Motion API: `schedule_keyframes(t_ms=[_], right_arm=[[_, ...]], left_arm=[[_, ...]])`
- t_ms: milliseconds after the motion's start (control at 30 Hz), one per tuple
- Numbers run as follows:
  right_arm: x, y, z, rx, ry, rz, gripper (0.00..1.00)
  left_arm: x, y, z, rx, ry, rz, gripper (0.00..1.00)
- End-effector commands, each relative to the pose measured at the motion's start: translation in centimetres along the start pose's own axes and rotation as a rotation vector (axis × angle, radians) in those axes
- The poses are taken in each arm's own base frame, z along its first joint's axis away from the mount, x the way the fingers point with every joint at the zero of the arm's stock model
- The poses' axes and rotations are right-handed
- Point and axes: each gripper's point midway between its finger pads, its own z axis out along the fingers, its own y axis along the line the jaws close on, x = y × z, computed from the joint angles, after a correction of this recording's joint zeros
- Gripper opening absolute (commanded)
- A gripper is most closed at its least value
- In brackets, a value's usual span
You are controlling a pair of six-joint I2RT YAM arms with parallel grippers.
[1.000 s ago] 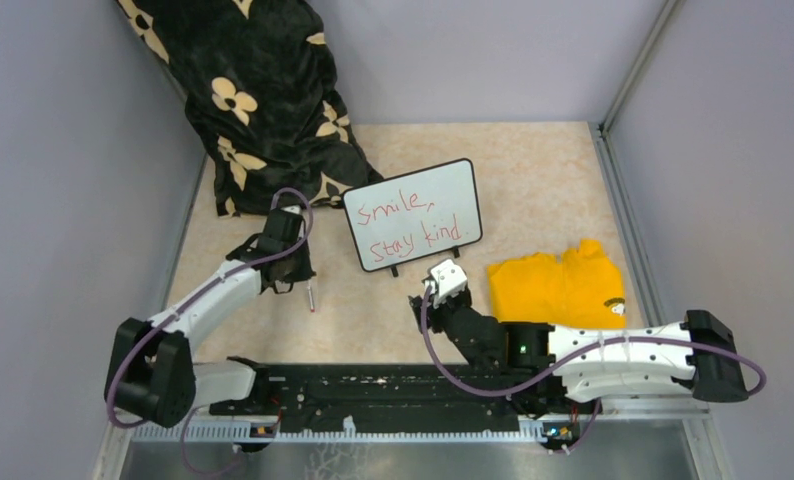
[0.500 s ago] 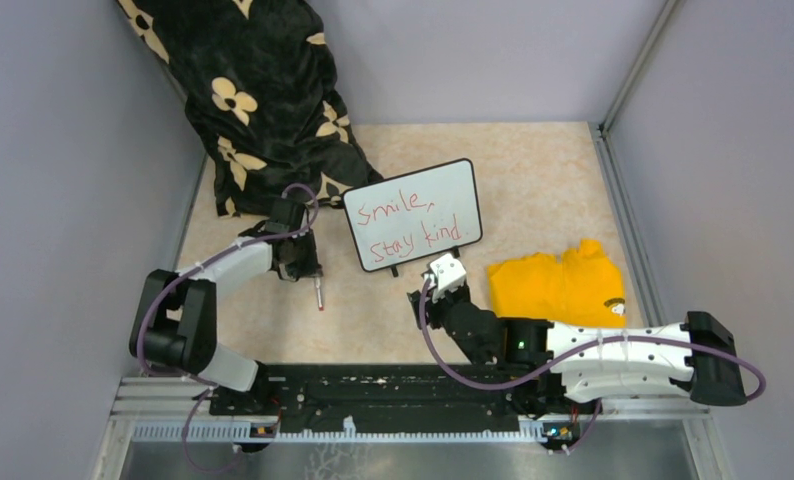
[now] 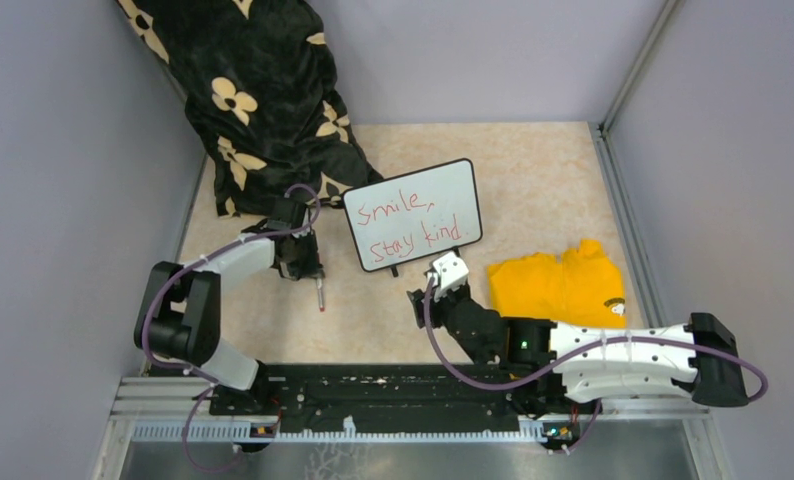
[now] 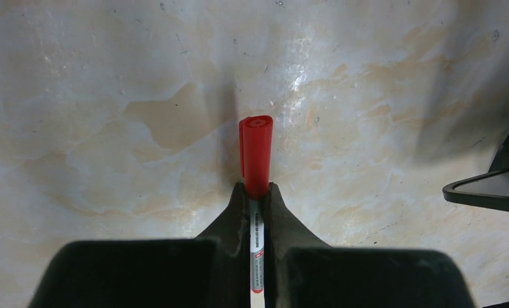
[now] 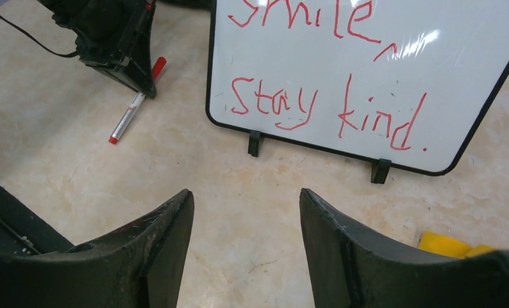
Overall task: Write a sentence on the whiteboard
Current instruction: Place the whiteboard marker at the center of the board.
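- Top view: the whiteboard (image 3: 413,214) stands centrally on 2 feet, with the sentence (image 3: 391,211) in red on it. It looks light, stiff and glossy, and is best gripped at the frame edge.
- Left wrist: the left gripper (image 4: 256,192) is pinched tight on a red-capped marker (image 4: 256,154).
- Right wrist: the right gripper (image 5: 245,212) gapes partway, holding nothing.

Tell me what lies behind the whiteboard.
Behind the whiteboard, at its left end, lies the black floral cloth; elsewhere tabletop shows. The strip directly against its back is hidden by the board itself.
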Motion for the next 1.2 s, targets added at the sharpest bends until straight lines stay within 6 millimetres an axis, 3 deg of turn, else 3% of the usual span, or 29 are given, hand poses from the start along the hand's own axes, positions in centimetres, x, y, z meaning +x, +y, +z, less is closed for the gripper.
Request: schedule_keyframes(t_ms=[0,333,1167], right_arm=[[-3.25,-0.09,-0.47,-0.008,-0.065,0.092,0.60],[-3.14,-0.58,-0.80,0.001,-0.065,0.110,0.60],[-2.81,-0.97,-0.93,0.015,-0.062,0.119,0.60]], left_arm=[[0.88,0.89,1.01,-0.034,0.045,0.002,0.04],[1.18,0.95,1.17,-0.036,0.059,0.001,0.16],[1.22,0.72,1.19,-0.025,0.070,0.003,0.29]])
